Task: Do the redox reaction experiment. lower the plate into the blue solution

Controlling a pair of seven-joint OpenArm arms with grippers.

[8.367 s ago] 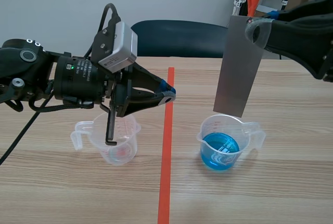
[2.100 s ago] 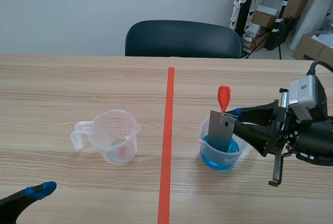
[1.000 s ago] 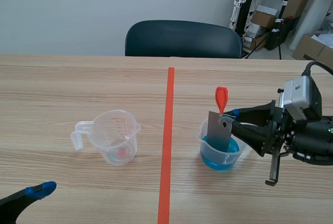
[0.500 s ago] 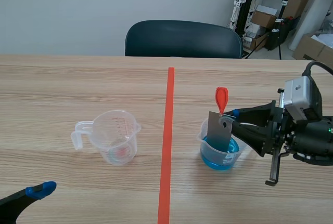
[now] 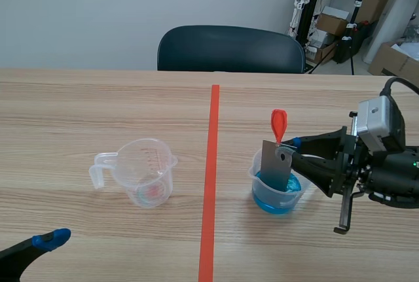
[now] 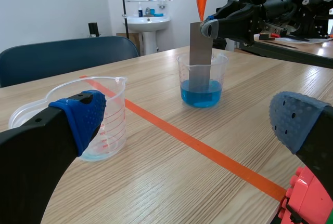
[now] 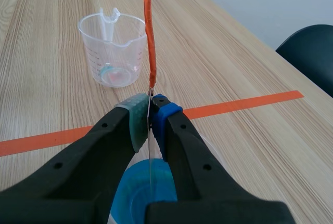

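Observation:
A grey metal plate (image 5: 275,166) with an orange-red tag (image 5: 279,125) at its top stands upright in the clear beaker of blue solution (image 5: 280,186), right of the tape line. Its lower end is down in the liquid. My right gripper (image 5: 292,148) is shut on the plate's top edge. In the right wrist view the plate (image 7: 149,146) shows edge-on between the pads of that gripper (image 7: 150,110), above the blue solution (image 7: 140,187). The left wrist view shows the plate (image 6: 200,47) in the beaker (image 6: 202,78) far ahead. My left gripper (image 6: 182,125) is open at the table's near left corner.
A second clear beaker (image 5: 141,172) with a little bluish residue stands left of the tape line. A dark chair (image 5: 229,48) is behind the table. Boxes and stands fill the back right of the room.
Over the longer span the plate went from hanging above the beaker to standing in the solution, and the left arm withdrew to the near left. In the last second nothing visibly moved.

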